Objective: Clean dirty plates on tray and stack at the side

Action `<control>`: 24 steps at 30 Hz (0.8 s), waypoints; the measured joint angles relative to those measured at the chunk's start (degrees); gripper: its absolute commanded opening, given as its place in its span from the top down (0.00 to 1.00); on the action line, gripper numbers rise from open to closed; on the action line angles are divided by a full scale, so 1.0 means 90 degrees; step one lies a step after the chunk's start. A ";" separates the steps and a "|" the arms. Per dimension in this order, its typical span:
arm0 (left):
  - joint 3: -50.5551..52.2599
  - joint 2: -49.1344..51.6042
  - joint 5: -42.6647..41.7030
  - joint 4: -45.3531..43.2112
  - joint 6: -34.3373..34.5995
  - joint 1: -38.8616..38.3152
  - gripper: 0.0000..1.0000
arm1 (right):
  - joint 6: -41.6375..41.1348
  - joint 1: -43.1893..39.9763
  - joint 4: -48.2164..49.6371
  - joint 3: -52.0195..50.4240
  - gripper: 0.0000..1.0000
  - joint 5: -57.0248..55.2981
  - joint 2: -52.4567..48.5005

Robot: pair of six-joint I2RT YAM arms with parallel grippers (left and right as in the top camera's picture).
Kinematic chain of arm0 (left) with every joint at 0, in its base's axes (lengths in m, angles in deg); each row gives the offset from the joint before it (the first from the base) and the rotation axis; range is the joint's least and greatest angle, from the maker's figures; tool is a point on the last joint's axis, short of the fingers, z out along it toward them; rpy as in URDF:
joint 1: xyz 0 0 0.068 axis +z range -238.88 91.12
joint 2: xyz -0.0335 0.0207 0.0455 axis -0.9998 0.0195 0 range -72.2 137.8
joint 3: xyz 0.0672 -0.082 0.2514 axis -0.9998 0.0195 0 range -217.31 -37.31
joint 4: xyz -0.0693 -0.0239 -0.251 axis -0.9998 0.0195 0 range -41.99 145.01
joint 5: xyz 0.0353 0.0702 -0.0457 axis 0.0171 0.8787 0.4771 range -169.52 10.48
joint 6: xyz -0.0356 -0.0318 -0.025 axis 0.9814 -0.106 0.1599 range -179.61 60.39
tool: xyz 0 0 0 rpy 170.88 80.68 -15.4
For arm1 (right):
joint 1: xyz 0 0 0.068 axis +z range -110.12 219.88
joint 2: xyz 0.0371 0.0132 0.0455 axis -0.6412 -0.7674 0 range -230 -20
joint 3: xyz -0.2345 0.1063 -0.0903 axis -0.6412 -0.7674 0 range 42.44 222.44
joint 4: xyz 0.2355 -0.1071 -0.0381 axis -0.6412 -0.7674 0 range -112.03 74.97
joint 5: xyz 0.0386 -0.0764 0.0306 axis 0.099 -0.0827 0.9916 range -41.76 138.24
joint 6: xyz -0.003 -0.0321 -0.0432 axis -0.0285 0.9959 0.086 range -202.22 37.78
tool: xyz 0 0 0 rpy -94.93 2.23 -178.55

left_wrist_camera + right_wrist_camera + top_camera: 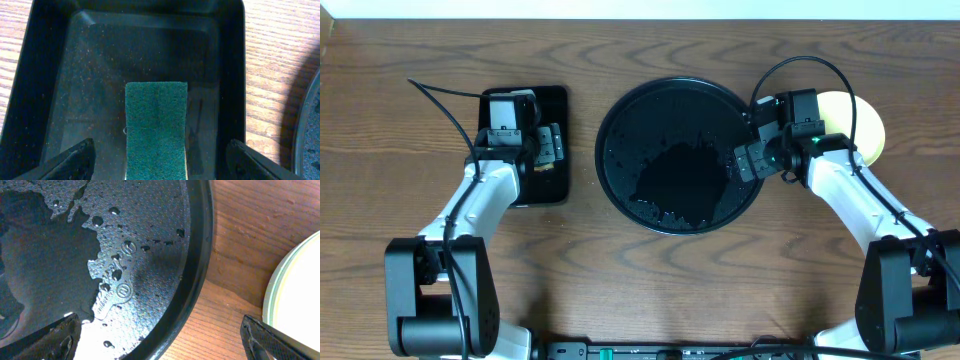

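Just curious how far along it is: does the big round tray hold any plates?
Empty of plates. The tray holds only a puddle and droplets; a pale yellow plate sits beside it on the table.

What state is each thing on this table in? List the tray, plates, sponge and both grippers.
Tray: wet, puddled, no plates on it.
Plates: off the tray, on its right, yellow one showing.
Sponge: lying in small tray, ungripped.
Left gripper: open, above the sponge.
Right gripper: open, empty, above tray rim.

Your left gripper point(160, 162) and right gripper point(160, 342), jaws wide apart on each, both pointed downward.
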 measured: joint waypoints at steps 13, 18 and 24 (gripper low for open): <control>0.0000 0.0000 0.0000 0.0000 0.0000 0.0000 0.16 | 0.0000 0.0699 -0.0036 -0.0017 0.01 -0.0032 0.0291; 0.0000 0.0000 0.0000 -0.0002 0.0000 0.0000 0.16 | 0.0002 0.1348 -0.0007 -0.0015 0.01 -0.0010 0.2591; 0.0000 0.0000 0.0000 0.0000 0.0000 0.0000 0.16 | 0.0097 0.1214 -0.0231 0.0039 0.01 -0.0425 0.5782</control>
